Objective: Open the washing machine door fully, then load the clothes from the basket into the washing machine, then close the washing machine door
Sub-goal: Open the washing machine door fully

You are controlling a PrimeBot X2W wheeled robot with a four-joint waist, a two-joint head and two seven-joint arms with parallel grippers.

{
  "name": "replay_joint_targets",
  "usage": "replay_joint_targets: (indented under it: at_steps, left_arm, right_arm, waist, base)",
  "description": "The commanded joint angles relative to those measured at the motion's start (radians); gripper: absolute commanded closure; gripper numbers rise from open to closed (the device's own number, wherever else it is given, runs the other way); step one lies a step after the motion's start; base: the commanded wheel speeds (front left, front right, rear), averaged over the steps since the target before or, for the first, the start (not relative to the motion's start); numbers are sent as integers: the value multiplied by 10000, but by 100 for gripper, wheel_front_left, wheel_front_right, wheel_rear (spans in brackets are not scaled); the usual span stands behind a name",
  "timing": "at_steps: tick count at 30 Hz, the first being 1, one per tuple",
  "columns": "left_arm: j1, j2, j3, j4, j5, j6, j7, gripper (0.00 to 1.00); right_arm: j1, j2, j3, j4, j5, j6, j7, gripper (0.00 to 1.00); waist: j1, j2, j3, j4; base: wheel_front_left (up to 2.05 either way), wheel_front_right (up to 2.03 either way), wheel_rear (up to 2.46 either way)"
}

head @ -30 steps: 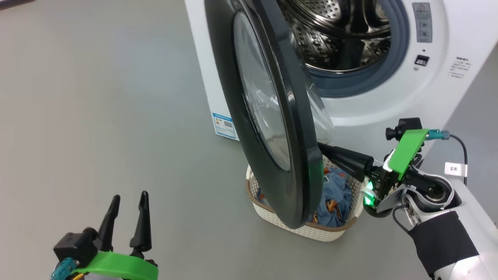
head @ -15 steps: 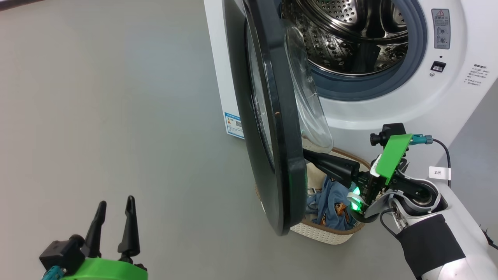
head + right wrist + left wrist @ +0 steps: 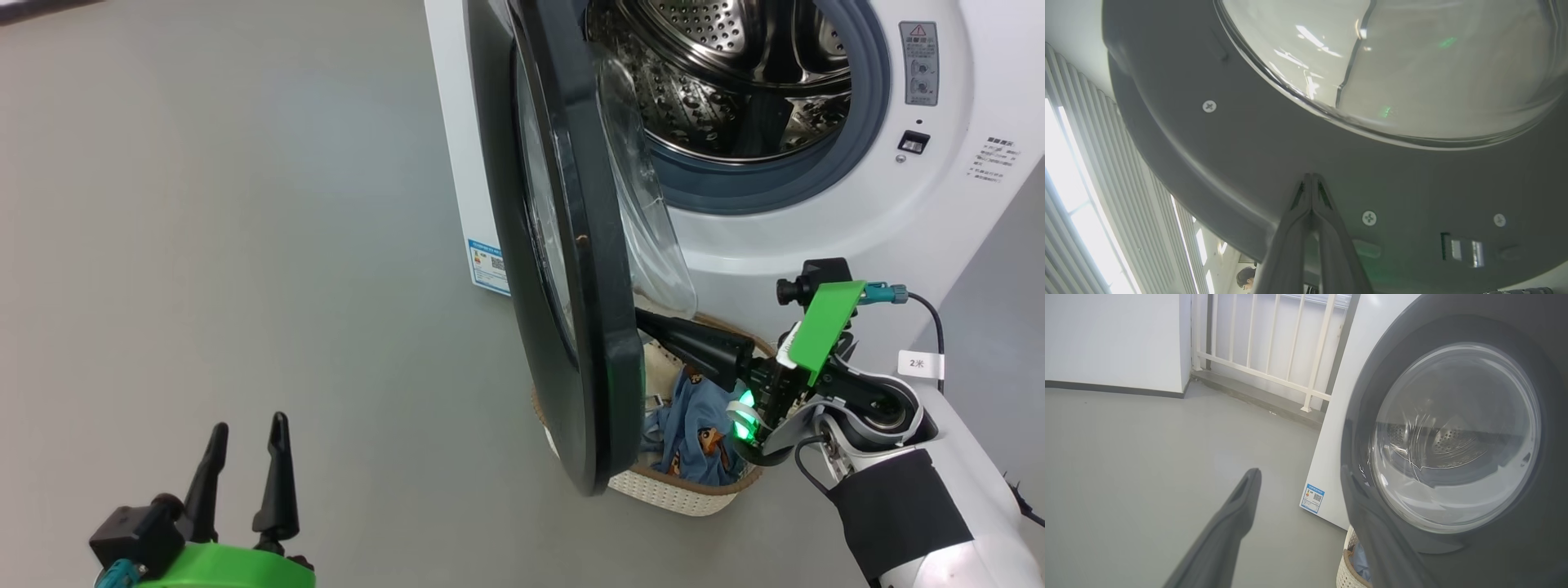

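Washing machine door (image 3: 608, 327) ajar, basket (image 3: 678, 494) on grey floor (image 3: 245, 204), white railing (image 3: 1257, 373) bkgd.

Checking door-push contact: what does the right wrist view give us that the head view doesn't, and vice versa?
Right wrist adds: the right gripper with fingers shut and tips at the washing machine door inner rim, beside the glass bowl. It also has screws, a latch slot and a person's head past the door edge. Head adds: the open left gripper, steel drum, blue sticker, and the basket of clothes, partly hidden by the door. Shared: door, glass bowl, right gripper.
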Motion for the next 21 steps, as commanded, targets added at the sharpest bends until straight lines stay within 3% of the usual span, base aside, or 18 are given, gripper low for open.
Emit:
replay_joint_targets:
  at_steps: [1, 4, 8, 9, 15, 21]
  left_arm:
    - [-176, 113, 243, -162, 90, -43, -65, 0]
    - [-232, 116, 83, -55, 69, -45, -65, 0]
    - [-292, 184, -97, 78, 32, -46, -65, 0]
    - [-300, 201, -114, 89, 13, -47, -65, 0]
    - [-297, 266, -174, 107, -46, -47, -65, 0]
    - [-281, 308, -182, 44, -69, -48, -65, 0]
  right_arm:
    - [-243, 137, 39, -316, -49, 60, -65, 100]
    - [-102, 99, -128, -394, -122, 60, -139, 98]
    - [129, 64, -349, -610, -241, 60, -307, 47]
    - [169, 62, -390, -703, -301, 60, -378, 0]
    - [375, 17, -546, -1157, -544, 60, -592, 0]
    - [725, -368, -347, -1950, -1976, 60, -1913, 0]
  waist:
    - [0, 0, -50, -34]
    - [0, 0, -163, -96]
    - [0, 0, -330, -274]
    - [0, 0, -346, -352]
    - [0, 0, -449, -775]
    - [0, 0, -569, -1391]
  base:
    - [0, 0, 0]
    - [0, 0, 0]
    - [0, 0, 0]
    - [0, 0, 0]
    - [0, 0, 0]
    - [0, 0, 0]
